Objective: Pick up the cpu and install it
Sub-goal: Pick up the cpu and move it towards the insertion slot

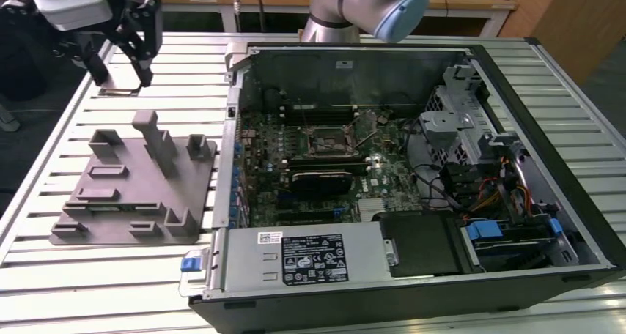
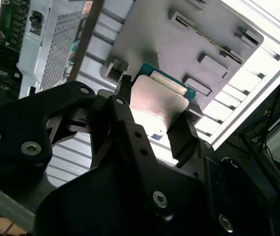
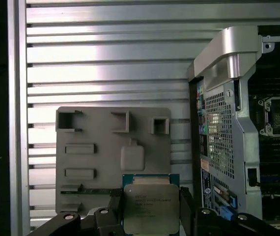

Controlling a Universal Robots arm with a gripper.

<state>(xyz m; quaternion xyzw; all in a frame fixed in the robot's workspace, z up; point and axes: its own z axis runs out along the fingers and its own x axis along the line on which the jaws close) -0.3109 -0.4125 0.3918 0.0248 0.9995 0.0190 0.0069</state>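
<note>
Gripping the cpu [image 3: 151,209], the end effector [image 1: 123,75] hangs over the slatted metal table [image 1: 98,284].

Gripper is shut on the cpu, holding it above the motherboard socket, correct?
No. The gripper is shut on the cpu, but holds it above the slatted table near the grey tray, outside the computer case, as the exterior view shows.
</note>
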